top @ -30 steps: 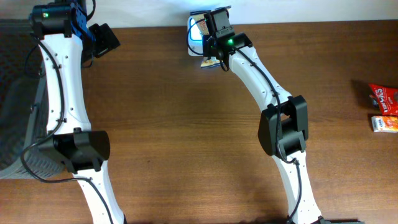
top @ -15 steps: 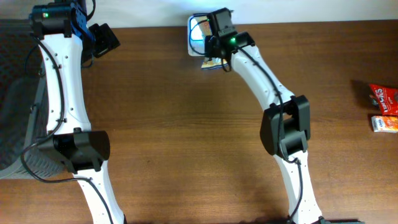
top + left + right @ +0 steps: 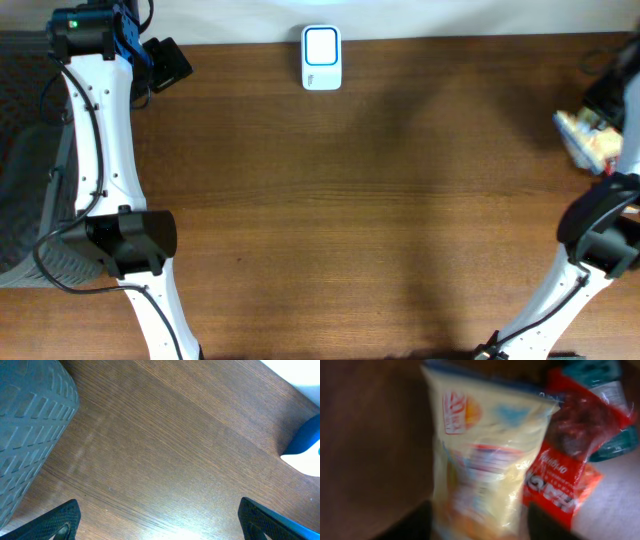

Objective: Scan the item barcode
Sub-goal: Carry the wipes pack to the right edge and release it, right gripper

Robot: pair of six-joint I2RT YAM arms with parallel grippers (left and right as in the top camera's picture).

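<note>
Yellow crinkly plastic snack packet (image 3: 586, 140) is showing as a blur at the far right edge of the overhead view, over the brown wooden desk (image 3: 330, 220) and well apart from the single white, blue-lit scanner (image 3: 321, 57) that is sitting at the top centre. Two white arms are reaching in. The right arm (image 3: 598, 215) is bending beside the packet, and the left claw (image 3: 166, 62) is hanging at the upper left, far from both.

From the left wrist, the left claw is standing wide with nothing between its two dark tips, only bare wood. One grey ribbed container (image 3: 27, 425) is filling the upper left, and one blue-and-white shape (image 3: 306, 451) is being cut off at the right edge; what it is cannot be told.

From the right wrist, the yellow packet is filling the centre, lying partly over one red foil packet (image 3: 567, 465) with teal packaging (image 3: 600, 372) behind. Whether the teal is one piece or two is unclear. The right claw (image 3: 479, 527) is showing as two dark smears either side of the packet's lower end. The tips are apart, but whether they are pinching it cannot be told.

Judging by its look, the packet is light, soft and slippery, its contents likely crushable. Taking it by a sealed end seam would be keeping the printed face flat.
</note>
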